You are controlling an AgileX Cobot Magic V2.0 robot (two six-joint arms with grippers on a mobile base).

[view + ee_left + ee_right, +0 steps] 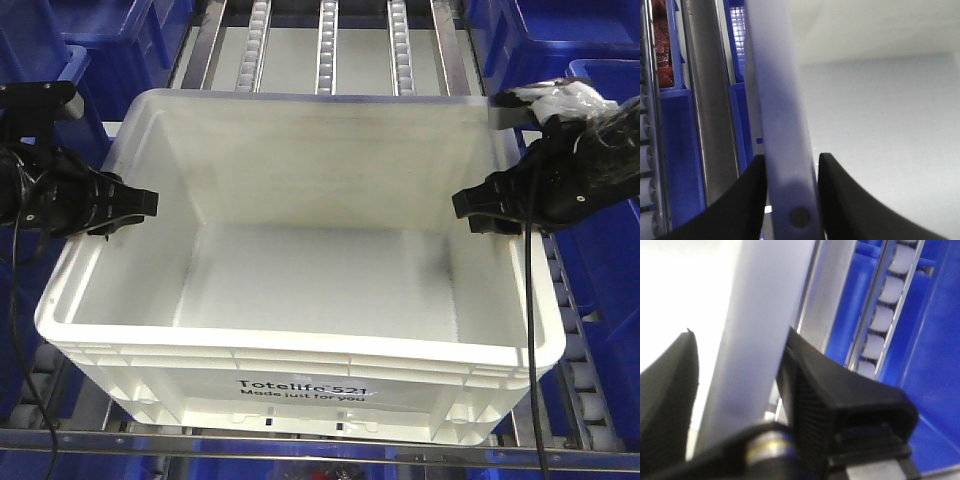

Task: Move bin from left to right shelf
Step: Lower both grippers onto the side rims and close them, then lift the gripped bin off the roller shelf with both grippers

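Observation:
The bin (300,345), a large white tote with black "Totelife 521" print on its front, sits across the roller shelf in the front view, empty inside. My left gripper (135,205) straddles its left rim, one finger inside and one outside. In the left wrist view the rim (775,100) runs between the black fingers of the left gripper (791,157), which press close on it. My right gripper (478,208) clamps the right rim the same way. In the right wrist view, that rim (770,290) fills the space between the right gripper's (740,335) fingers.
Dark blue bins stand on both sides (60,40) (570,50). Roller tracks (330,45) run back behind the tote, and a metal rail (300,445) crosses below its front. A steel post (707,100) and white rollers (885,315) lie just outside the rims.

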